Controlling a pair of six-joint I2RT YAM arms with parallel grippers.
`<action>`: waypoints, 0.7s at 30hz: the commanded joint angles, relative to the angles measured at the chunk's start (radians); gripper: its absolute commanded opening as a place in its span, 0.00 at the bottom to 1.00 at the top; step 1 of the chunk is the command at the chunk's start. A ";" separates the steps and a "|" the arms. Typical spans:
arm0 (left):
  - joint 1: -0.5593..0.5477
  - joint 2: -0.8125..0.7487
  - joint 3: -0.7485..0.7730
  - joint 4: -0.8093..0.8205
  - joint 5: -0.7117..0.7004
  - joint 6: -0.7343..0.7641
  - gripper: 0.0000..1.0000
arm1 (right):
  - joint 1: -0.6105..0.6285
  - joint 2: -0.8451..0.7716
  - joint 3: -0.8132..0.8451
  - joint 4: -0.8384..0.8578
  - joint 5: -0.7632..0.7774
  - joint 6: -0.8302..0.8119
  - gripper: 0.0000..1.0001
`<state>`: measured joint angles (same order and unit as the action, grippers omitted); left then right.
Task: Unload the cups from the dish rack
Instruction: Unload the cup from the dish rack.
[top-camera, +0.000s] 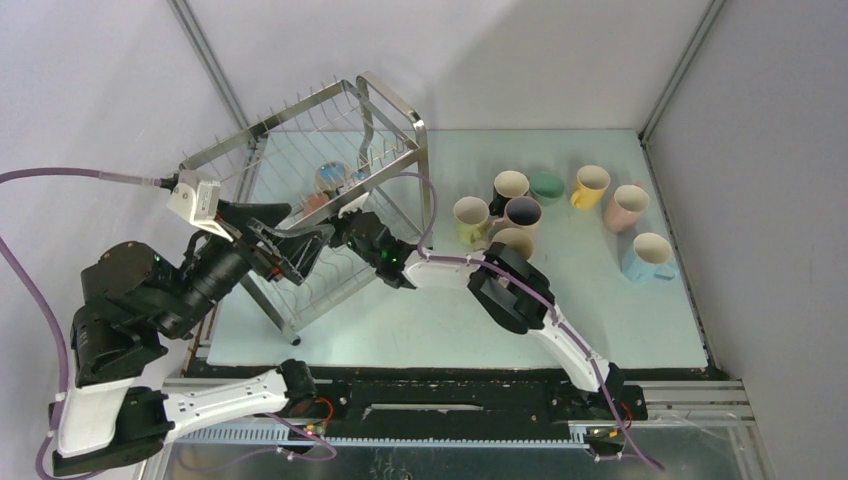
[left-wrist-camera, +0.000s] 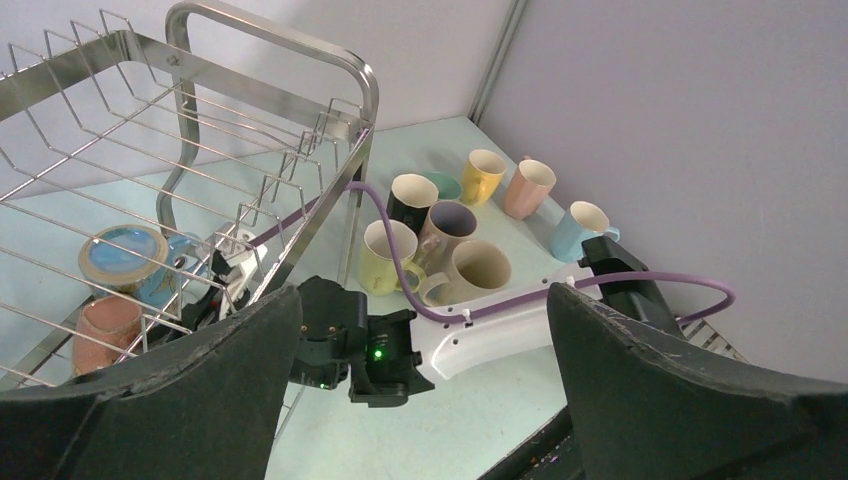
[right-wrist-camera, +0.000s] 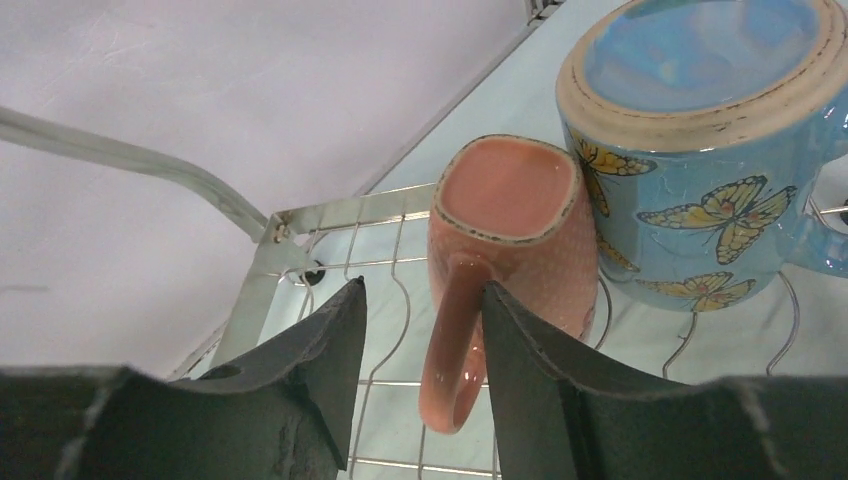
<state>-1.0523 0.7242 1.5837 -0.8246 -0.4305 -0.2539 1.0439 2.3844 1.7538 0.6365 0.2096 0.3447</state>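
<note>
**Handle Between Fingers**

The right fingers (right-wrist-camera: 335, 340) are spread partly around the handle of the pink mug (right-wrist-camera: 510, 230), not squeezed shut. The mug is seen upside down in the dish rack (top-camera: 270, 124), left on the counter (top-camera: 600, 320), just beside a blue mug (right-wrist-camera: 700, 150). The left fingers (left-wrist-camera: 230, 370) are opened wide, empty.

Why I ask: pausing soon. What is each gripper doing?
Left gripper: open, empty.
Right gripper: open, jaws astride the handle of the pink mug, not clamped.

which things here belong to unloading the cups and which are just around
job: shiny steel wire dish rack; upside-down pink ceramic mug in it; upside-down blue butterfly mug beside it; glossy mugs grouped outside it
just around: purple cable
</note>
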 joint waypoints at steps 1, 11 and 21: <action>0.005 -0.004 0.007 0.020 0.014 0.002 1.00 | 0.007 0.048 0.077 -0.088 0.054 -0.010 0.54; 0.005 -0.005 0.007 0.023 0.015 0.007 1.00 | 0.013 0.051 0.060 -0.119 0.101 0.024 0.54; 0.005 0.000 0.006 0.026 0.014 0.010 1.00 | 0.013 0.075 0.098 -0.151 0.100 0.028 0.51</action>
<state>-1.0523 0.7235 1.5837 -0.8242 -0.4301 -0.2531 1.0496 2.4424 1.8107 0.5018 0.2871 0.3626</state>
